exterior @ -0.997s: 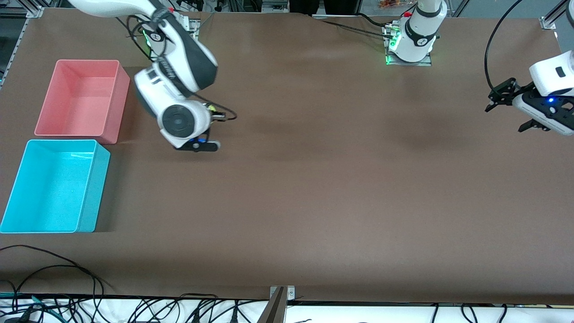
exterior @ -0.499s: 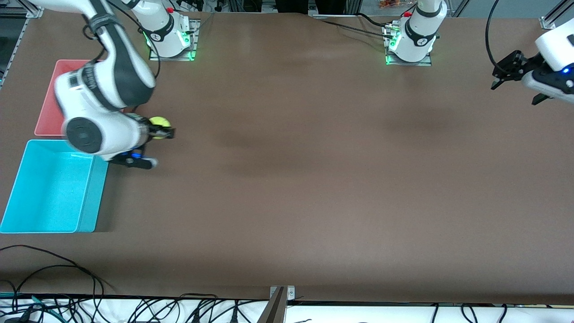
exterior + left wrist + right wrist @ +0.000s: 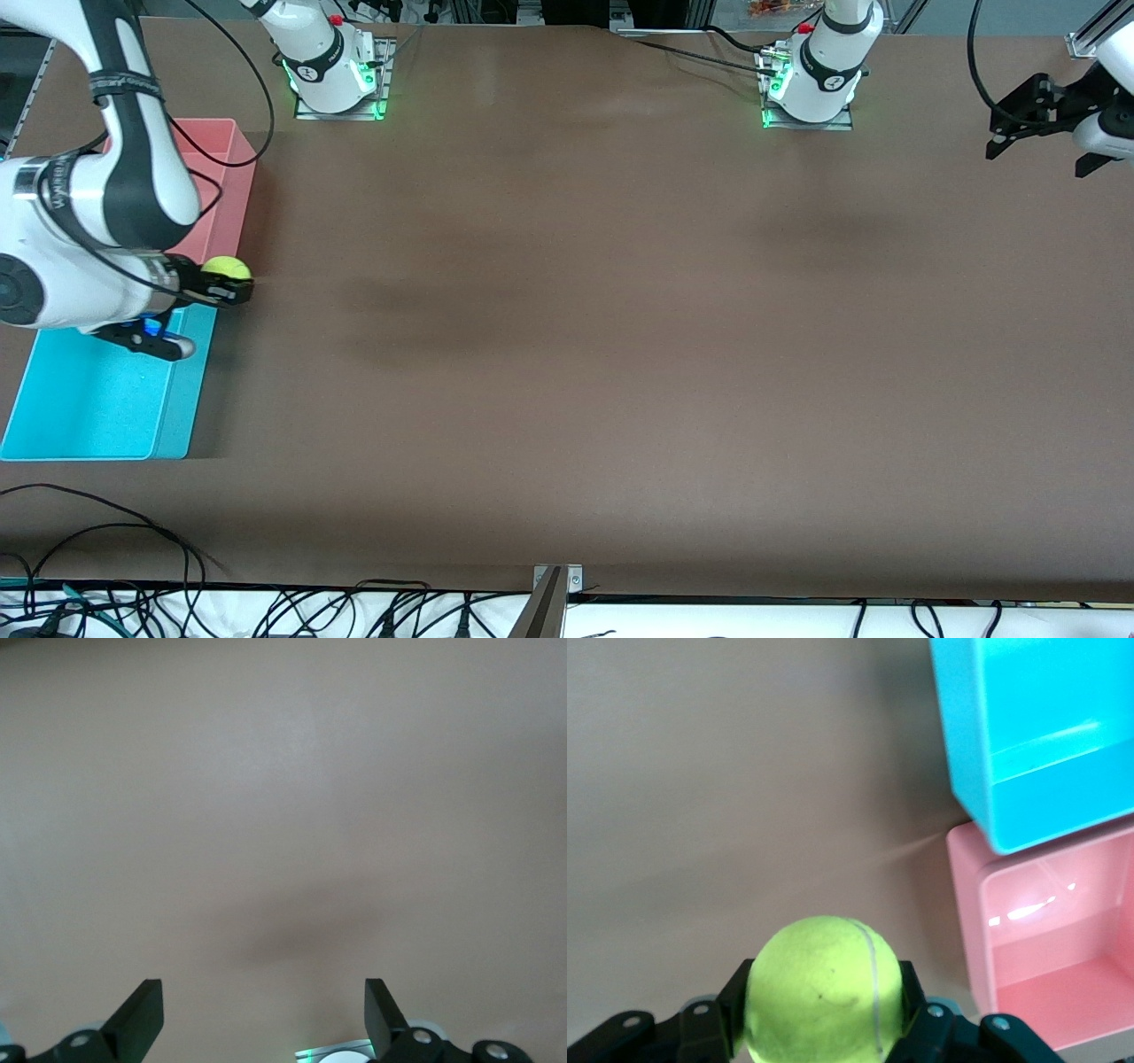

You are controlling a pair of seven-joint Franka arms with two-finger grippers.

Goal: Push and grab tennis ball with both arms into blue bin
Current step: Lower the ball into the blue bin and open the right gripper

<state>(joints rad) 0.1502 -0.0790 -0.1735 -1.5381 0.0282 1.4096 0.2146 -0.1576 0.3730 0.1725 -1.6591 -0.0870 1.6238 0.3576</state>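
The tennis ball (image 3: 224, 267) (image 3: 824, 988) is a fuzzy yellow-green ball, and my right gripper (image 3: 232, 282) (image 3: 824, 997) is shut on it, one black finger on each side. It hangs over the table beside the corner where the blue bin (image 3: 184, 390) (image 3: 1028, 797) and the pink bin meet. The blue bin is a cyan tub with nothing showing in it; the right arm's wrist covers part of it. My left gripper (image 3: 1036, 155) (image 3: 261, 997) is open over bare table at the left arm's end, holding nothing.
A pink bin (image 3: 237, 177) (image 3: 1045, 992) stands right beside the blue one, farther from the front camera. The arm bases (image 3: 335, 66) (image 3: 811, 80) glow green along the table's back edge. Cables (image 3: 106, 532) lie at the front edge, beside a metal bracket (image 3: 551, 589).
The right arm has swung toward the bins, carrying the ball from mid-table to the bins' corner. The left gripper has drawn back toward the bases' edge of the table.
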